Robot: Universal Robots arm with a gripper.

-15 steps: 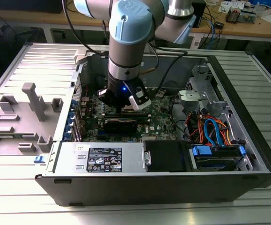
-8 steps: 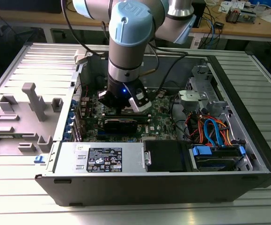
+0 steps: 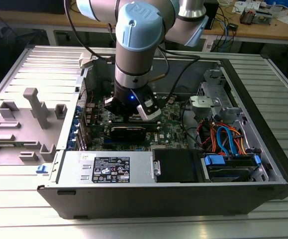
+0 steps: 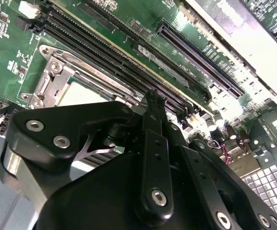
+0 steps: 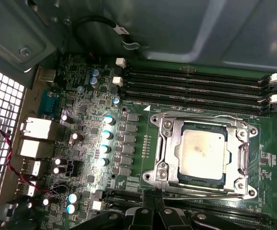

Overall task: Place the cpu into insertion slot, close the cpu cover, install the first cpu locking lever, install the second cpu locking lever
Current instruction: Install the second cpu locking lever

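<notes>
Chip (image 5: 203, 152), dull silver and square, lies flat in its socket (image 5: 206, 158) on the green board (image 5: 128, 143); in the first wrist view the silvery cover frame (image 5: 169, 143) sits down around it, its big window leaving the chip's top bare; a thin metal lever (image 5: 210, 194) runs along the socket's edge nearest the hand, and another lever (image 5: 200, 116) runs along the far edge beside the long black memory slots (image 5: 195, 86). In the second wrist view the same chip (image 4: 81, 93) shows as a pale patch inside the cover frame (image 4: 57, 72), with the memory slots (image 4: 109, 52) just beside it.

Hand (image 4: 153, 98) hangs low over the board, right next to the socket on the side away from the case wall; its black fingers (image 4: 152, 103) look pressed close together at a narrow tip, with nothing seen between them; whether the tip touches the lever or the board cannot be told. In the first wrist view the hand (image 5: 150, 203) comes up just beside the socket's near corner.

From the exterior view the arm (image 3: 134, 45) reaches down into the open computer case (image 3: 243, 99), which lies on its side on a ribbed metal counter (image 3: 283, 89); the hand (image 3: 134, 107) is over the board's middle; a grey power supply box (image 3: 114, 167) and a bundle of blue and orange cables (image 3: 228, 139) fill the case toward the exterior view's right and front.
</notes>
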